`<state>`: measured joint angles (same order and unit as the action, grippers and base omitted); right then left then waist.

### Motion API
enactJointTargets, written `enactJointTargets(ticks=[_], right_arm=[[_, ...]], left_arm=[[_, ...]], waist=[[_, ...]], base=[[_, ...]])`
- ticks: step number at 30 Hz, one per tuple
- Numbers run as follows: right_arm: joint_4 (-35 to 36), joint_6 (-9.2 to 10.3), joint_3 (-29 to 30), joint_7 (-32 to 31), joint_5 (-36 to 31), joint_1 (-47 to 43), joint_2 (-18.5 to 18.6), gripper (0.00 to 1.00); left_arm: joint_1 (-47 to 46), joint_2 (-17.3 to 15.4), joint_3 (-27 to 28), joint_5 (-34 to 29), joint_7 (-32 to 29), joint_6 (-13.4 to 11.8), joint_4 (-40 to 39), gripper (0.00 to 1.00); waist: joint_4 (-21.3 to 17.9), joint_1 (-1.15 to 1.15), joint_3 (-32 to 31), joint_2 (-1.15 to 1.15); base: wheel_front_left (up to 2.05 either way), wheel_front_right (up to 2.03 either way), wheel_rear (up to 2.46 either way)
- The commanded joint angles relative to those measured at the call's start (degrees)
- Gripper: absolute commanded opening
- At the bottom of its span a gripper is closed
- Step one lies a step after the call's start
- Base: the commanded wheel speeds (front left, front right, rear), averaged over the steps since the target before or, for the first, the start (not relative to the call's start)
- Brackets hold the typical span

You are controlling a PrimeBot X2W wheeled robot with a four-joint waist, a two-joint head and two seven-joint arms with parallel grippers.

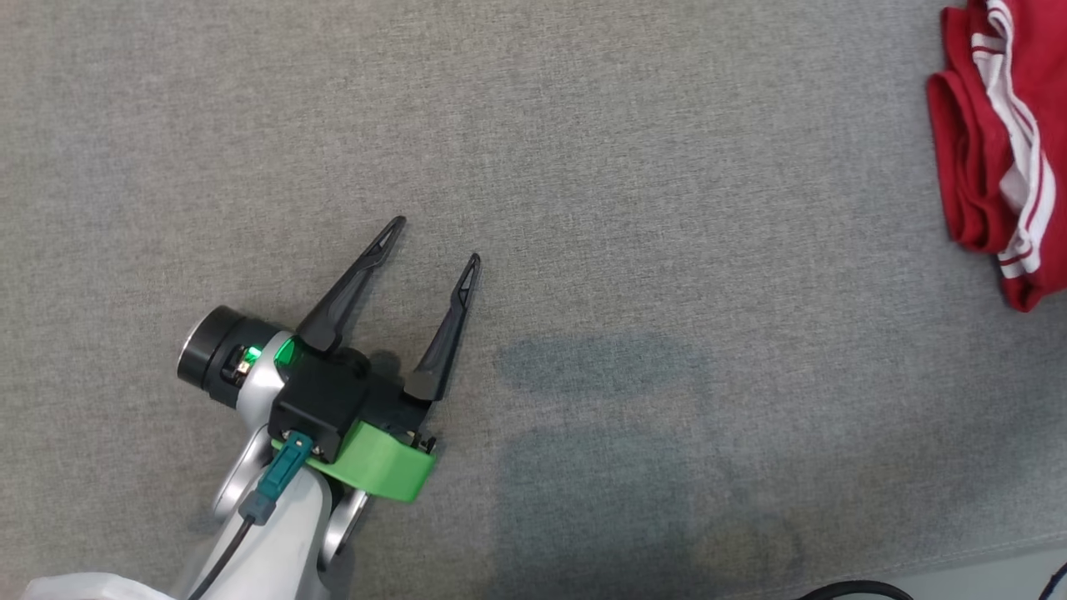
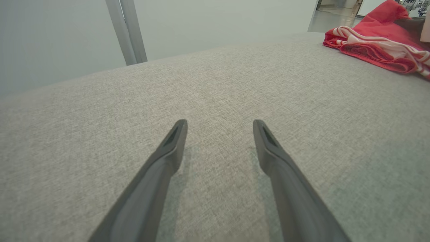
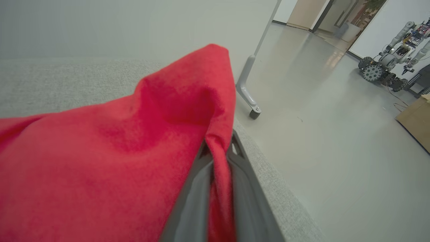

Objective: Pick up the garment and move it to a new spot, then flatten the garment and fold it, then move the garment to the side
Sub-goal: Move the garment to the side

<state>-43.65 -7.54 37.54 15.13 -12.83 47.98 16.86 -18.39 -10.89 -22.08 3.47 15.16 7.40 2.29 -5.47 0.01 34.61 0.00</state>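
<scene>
Surface: grey cushion (image 1: 583,125), matte woven upholstery with a fine heathered weave, flat, and a seam along its near edge. A soft dark shadow (image 1: 600,433) lies toward that near edge.

Garment (image 1: 967,167): red cloth with a slightly fleecy nap (clearest in the right wrist view) and white stripes along one border. It is bunched in rounded, doubled-over folds, not flat. It lies at the cushion's far right side, running past the head view's right edge. One part is drawn up off the cushion into a soft peak.

Right gripper (image 3: 220,149): the two dark fingers are pressed nearly together, with a fold of the red cloth pinched between them, at the cushion's right edge.

Left gripper (image 1: 438,240): long, tapering dark fingers with slotted tips, spread wide with nothing between them. It is over the cushion's left half, well apart from the garment. I cannot tell whether the tips touch the weave. A green bracket (image 1: 383,467) sits at the wrist.

Between the left gripper and the garment lies a stretch of grey weave.

Around: beyond the cushion's right edge is a glossy pale floor (image 3: 319,151). A grey metal post (image 3: 247,90) on a small caster stands just beside that edge. Farther off are a wheeled robot (image 3: 386,64) and a cardboard box (image 3: 416,117). A black cable (image 1: 859,590) lies past the near edge.
</scene>
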Motion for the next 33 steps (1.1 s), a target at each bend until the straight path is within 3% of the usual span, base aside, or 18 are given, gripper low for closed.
enactJointTargets(ticks=[1, 2, 7, 14, 23, 33], right_arm=[[0.9, 0.11, 1.1, 0.0, -1.4, 0.9, 0.8, 0.87], [1.1, 0.11, 1.6, 0.0, -1.8, 0.8, 0.8, 1.0], [5.1, 0.11, 2.5, 0.0, -2.3, -0.5, 1.0, 1.0], [11.0, 0.11, -9.1, 0.0, 5.4, -4.1, 0.6, 1.0], [17.9, 0.11, -21.7, 0.0, 11.2, -15.3, -5.5, 1.0], [19.4, 0.11, -29.5, 0.0, 15.7, -25.6, -10.0, 1.0]], left_arm=[[-0.7, -0.3, 0.6, -0.1, -0.1, 0.2, 0.3, 1.0], [-0.7, -0.3, 0.6, -0.1, -0.1, 0.2, 0.4, 1.0], [-0.7, 0.5, 0.5, 0.0, -0.1, 0.2, 1.0, 1.0], [1.8, 2.3, 2.3, 0.7, 0.0, 0.1, 2.7, 1.0], [6.1, 5.0, 6.9, 1.8, 0.0, -0.6, 5.3, 1.0], [11.3, 6.5, 12.3, 2.0, 0.0, -1.4, 9.0, 1.0]], waist=[[0.6, -0.01, 0.5, 0.0], [0.6, -0.01, 0.4, 0.0], [1.2, -0.01, -1.4, 0.0], [2.2, -0.01, -6.4, 0.0], [4.8, -0.01, -14.6, 0.0], [7.3, -0.01, -22.3, 0.0]], base=[[0.0, 0.0, 0.0], [0.0, 0.0, 0.0], [0.0, 0.0, 0.0], [0.0, 0.0, 0.0], [0.0, 0.0, 0.0], [0.0, 0.0, 0.0]])
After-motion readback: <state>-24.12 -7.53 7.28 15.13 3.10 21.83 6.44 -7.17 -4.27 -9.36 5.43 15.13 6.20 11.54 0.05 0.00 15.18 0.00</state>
